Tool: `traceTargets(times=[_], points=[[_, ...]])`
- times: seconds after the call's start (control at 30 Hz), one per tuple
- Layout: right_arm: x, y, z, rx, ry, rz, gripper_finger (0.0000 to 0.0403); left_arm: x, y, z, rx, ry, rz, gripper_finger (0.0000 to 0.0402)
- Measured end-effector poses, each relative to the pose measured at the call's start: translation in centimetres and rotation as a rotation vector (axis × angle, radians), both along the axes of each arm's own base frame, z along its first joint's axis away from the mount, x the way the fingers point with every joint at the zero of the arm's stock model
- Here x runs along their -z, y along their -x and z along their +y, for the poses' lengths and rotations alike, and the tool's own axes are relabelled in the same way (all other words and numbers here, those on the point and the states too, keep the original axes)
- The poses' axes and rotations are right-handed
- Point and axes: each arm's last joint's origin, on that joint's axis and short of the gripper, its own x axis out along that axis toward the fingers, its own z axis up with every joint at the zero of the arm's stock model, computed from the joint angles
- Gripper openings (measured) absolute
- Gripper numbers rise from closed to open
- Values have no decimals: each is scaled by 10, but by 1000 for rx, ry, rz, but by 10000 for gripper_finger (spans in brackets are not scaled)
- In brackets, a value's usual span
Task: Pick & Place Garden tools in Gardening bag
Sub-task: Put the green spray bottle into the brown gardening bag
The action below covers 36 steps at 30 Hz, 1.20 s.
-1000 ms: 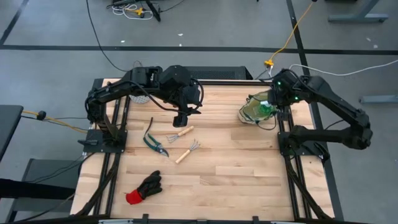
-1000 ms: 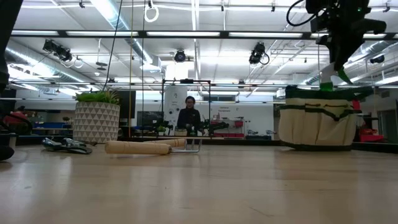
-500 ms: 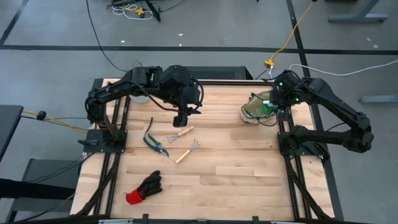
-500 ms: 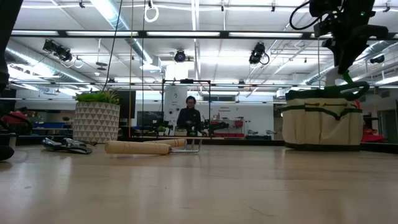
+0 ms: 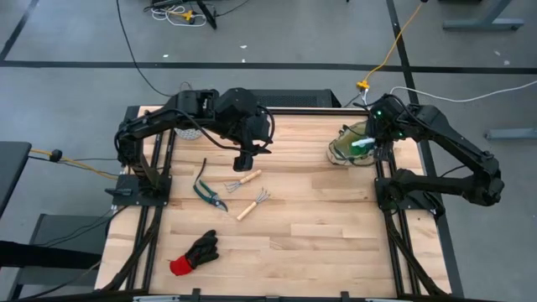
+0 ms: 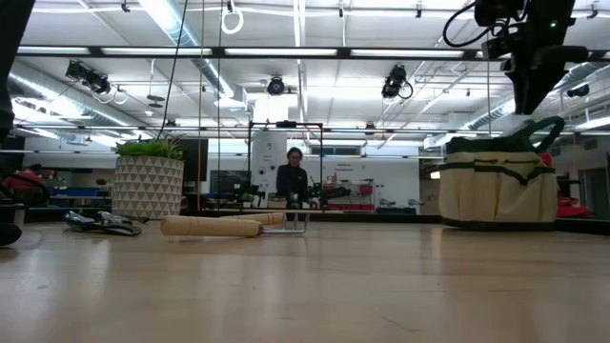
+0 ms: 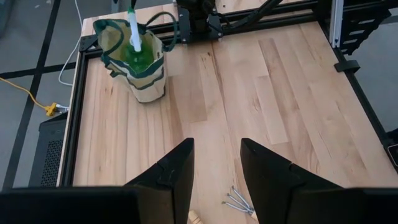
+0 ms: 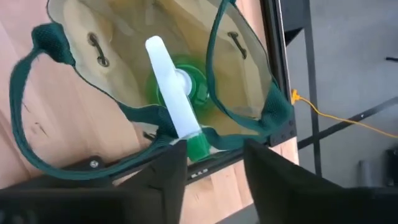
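My right gripper [image 8: 208, 155] has just released the spray bottle [image 8: 177, 102] inside the bag [image 8: 249, 112]; fork, rake, shears, glove remain.

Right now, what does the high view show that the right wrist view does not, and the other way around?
Only the high view shows the shears, the two wooden-handled tools, the glove and the left gripper hanging above the table. Only the right wrist view shows the inside of the bag, with the spray bottle standing in it and the right gripper open just above. Both show the bag, the bottle's green and white, and the right arm over them.
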Motion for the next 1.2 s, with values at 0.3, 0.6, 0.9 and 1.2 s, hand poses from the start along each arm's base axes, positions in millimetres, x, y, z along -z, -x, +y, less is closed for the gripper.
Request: traceTargets(times=[0.3, 0.6, 0.9, 1.2], points=[[-2, -2, -1, 25, 2, -65, 209, -1, 1, 0, -2, 2, -2, 140], [-2, -5, 1, 101, -72, -165, 189, -1, 1, 0, -3, 2, -3, 140], [-3, -9, 0, 131, -60, -221, 139, -1, 1, 0, -3, 3, -3, 140], [-5, -18, -1, 89, -47, -268, 53, -6, 6, 2, -14, -3, -20, 140]])
